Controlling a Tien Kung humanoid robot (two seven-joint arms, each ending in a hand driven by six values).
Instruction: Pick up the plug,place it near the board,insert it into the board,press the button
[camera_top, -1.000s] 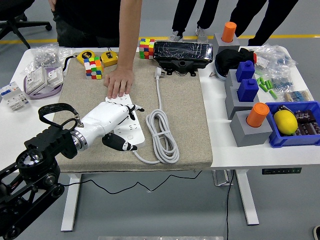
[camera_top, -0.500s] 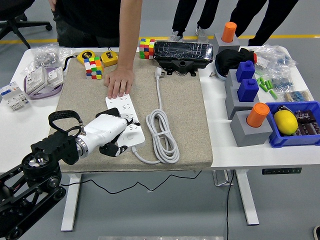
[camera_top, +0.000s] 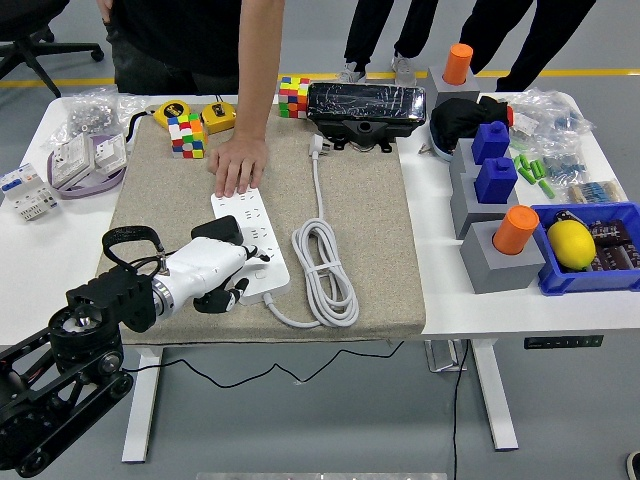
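Observation:
The white power strip (camera_top: 256, 235) lies on the tan mat (camera_top: 360, 230), running from the mat's middle toward the near edge. A person's hand (camera_top: 238, 162) presses flat on its far end. My left hand (camera_top: 218, 272), white with dark fingertips, lies at the strip's near left end with its fingers curled down, holding nothing that shows. A black plug-like block (camera_top: 216, 229) sits on the strip's left side just behind my hand. The strip's own white plug (camera_top: 318, 147) lies at the far side, its cable coiled (camera_top: 325, 270) to the right.
A black box (camera_top: 360, 108) stands behind the mat. Rubik's cubes (camera_top: 185, 134), tape measures (camera_top: 218, 115) and bagged sockets (camera_top: 75, 155) lie at the left. Grey blocks with blue and orange pieces (camera_top: 500, 225) and a blue bin with a lemon (camera_top: 572, 243) are at the right.
My left hand has drawn back toward the near left, off the strip's middle to its near end, and its fingers have curled. The black block now shows. The person's hand has not moved.

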